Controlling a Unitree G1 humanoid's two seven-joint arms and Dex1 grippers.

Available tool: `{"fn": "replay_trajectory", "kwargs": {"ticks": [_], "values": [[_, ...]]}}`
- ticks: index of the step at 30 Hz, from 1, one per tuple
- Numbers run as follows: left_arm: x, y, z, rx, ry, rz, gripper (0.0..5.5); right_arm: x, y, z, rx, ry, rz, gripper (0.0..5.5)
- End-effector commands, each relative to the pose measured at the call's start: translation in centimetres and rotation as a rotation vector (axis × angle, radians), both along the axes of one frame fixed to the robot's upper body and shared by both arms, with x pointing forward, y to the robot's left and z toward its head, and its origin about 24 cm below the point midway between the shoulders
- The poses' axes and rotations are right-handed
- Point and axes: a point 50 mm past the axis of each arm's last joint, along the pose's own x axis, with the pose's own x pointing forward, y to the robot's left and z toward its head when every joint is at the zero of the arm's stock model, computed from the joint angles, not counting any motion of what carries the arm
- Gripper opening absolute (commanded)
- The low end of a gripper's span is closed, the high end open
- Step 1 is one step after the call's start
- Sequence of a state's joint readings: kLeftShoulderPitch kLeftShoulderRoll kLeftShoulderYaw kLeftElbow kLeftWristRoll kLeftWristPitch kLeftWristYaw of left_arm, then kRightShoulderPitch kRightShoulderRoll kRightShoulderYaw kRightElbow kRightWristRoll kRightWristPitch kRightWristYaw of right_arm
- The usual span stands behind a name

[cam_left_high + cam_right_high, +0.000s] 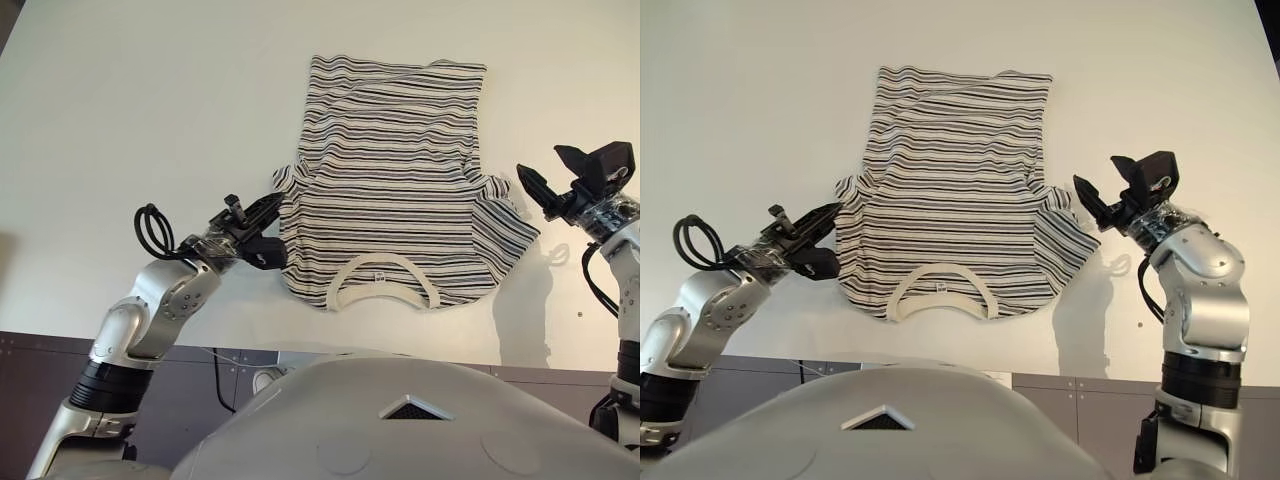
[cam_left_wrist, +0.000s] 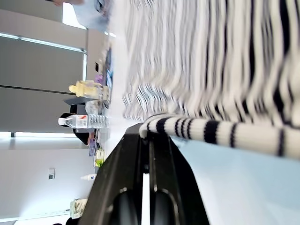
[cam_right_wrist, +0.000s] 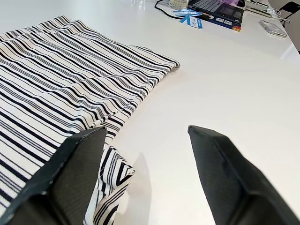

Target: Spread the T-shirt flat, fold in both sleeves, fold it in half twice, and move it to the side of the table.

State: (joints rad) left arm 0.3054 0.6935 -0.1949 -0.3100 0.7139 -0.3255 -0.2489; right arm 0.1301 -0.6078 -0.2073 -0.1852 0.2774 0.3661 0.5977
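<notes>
White tabletop stretches out ahead of the robot. On it a black-and-white striped T-shirt lies front up, mostly flat with a few wrinkles. Its collar is nearest the robot and its hem is farthest away.

Spreading looks about finished, and the sleeve-folding step seems to be starting. The left gripper is raised a little above the table, right at the edge of the left sleeve. Its fingers are almost together, with the sleeve's ribbed cuff caught at their tips, so it appears to be pinching the cloth. The likely next move is to let go of that cuff and back away, leaving the sleeve where it is.

The right gripper hangs above the table just beside the right sleeve. Its fingers are spread wide and hold nothing.
</notes>
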Motion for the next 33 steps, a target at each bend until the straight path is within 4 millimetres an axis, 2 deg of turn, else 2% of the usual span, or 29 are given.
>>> {"fn": "replay_trajectory", "kwargs": {"ticks": [1, 7, 14, 17, 21, 26, 29, 33], "values": [[-0.3, -1.2, 0.1, -0.028, -0.004, -0.001, 0.12, 0.4, 0.4, -0.6, -0.013, 0.008, 0.029, 3.2], [-1.2, -3.3, -1.5, -0.074, 0.083, -0.073, 0.12, 0.4, 0.3, -1.7, -0.018, 0.038, 0.017, 3.2], [-0.9, -4.5, -3.2, -0.069, 0.131, -0.087, 0.12, 1.0, -0.5, -2.2, -0.05, 0.054, 0.016, 3.2], [-1.0, -4.6, -3.9, -0.071, 0.184, -0.071, 0.61, 1.6, -0.6, -2.2, -0.055, 0.049, 0.015, 3.2], [-1.2, -4.5, -3.2, -0.124, 0.177, -0.045, 1.23, 1.8, -0.8, -2.4, -0.063, 0.049, 0.01, 3.2], [-3.6, -2.7, -2.7, -0.166, 0.25, 0.094, 2.05, 1.4, -1.3, -2.7, -0.069, 0.047, -0.022, 3.2], [-2.1, -1.9, -1.2, -0.21, 0.139, 0.169, 2.53, 1.2, -1.2, -2.8, -0.066, 0.045, -0.029, 3.2], [0.8, -1.1, 1.6, -0.377, -0.003, 0.31, 2.57, 1.2, -1.5, -2.1, -0.1, 0.028, 0.003, 3.2]]}}
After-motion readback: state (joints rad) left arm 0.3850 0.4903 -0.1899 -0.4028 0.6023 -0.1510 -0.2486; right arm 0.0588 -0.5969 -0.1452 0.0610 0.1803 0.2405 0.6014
